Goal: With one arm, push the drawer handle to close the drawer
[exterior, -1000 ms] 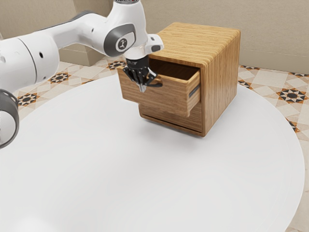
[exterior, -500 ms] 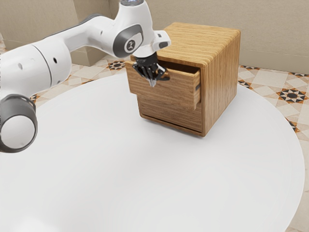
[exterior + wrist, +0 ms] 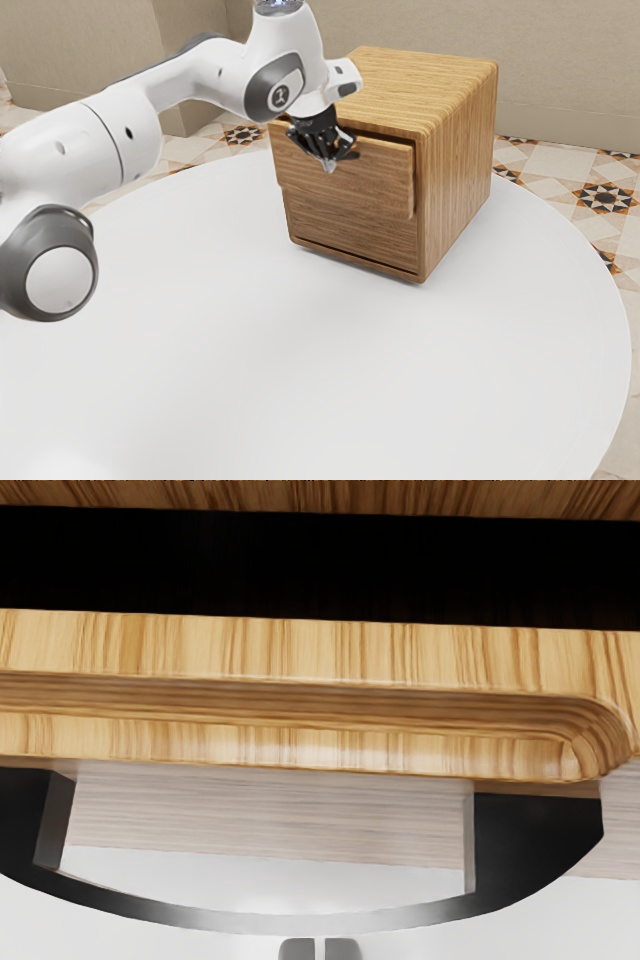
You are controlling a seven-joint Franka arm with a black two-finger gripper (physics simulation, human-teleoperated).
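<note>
So your one white jointed arm (image 3: 75, 150) comes in from the exterior view's left, one black two-finger gripper (image 3: 330, 165) right by the one curved black handle (image 3: 540, 835), jaws pinched together. That's on the front of one brown wooden drawer (image 3: 345, 195), edge still slightly proud of your one boxy wooden cabinet (image 3: 458, 175). You've got tabletop room between cabinet and rim of the one round white tabletop (image 3: 560, 320).

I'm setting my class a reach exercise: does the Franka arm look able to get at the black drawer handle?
Very likely yes: the arm's jaws are right by the handle, outside the drawer front, with nothing visible in the way.
</note>
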